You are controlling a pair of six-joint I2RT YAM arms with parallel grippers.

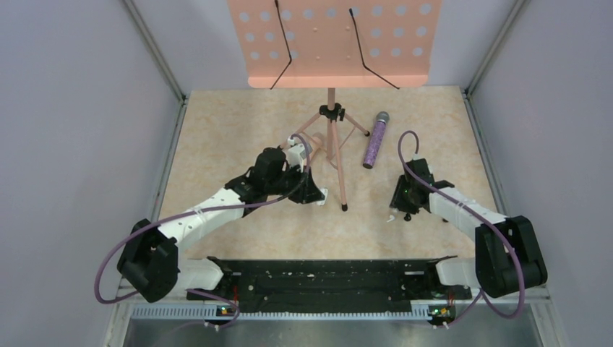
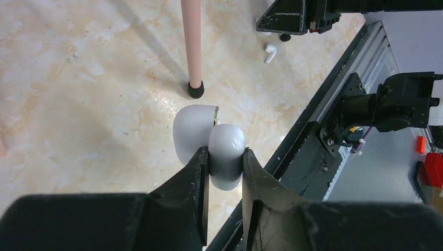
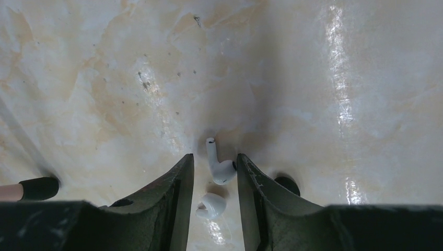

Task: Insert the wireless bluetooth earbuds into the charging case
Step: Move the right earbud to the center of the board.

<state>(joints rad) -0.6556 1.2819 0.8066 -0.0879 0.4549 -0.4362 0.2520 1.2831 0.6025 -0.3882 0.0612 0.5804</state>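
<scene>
The right claw stands low over the table with its jaws apart and nothing clamped. Outside the claw, behind the fingers, lies one earbud. Just past it, at the tips, lies the stemmed earbud, its head touching or all but touching one finger, stem pointing away.

The main risk is that the stemmed bud sits only at the fingertips. If the claw closes here it may catch the stemmed one off centre by its round head, so that it squirts out and skids over the glossy table. A grip on the head would also leave the stem at a poor angle for going into its socket.

Further off, the left claw is clamped on the body of the white case, lid hinged open beside it and held above the table. The grip covers only the smooth, rounded lower part, so a downward push from an earbud could twist or slip the case.

Beyond that, the stand leg stands between the arms and could be knocked on the way over. The microphone lies well clear.
</scene>
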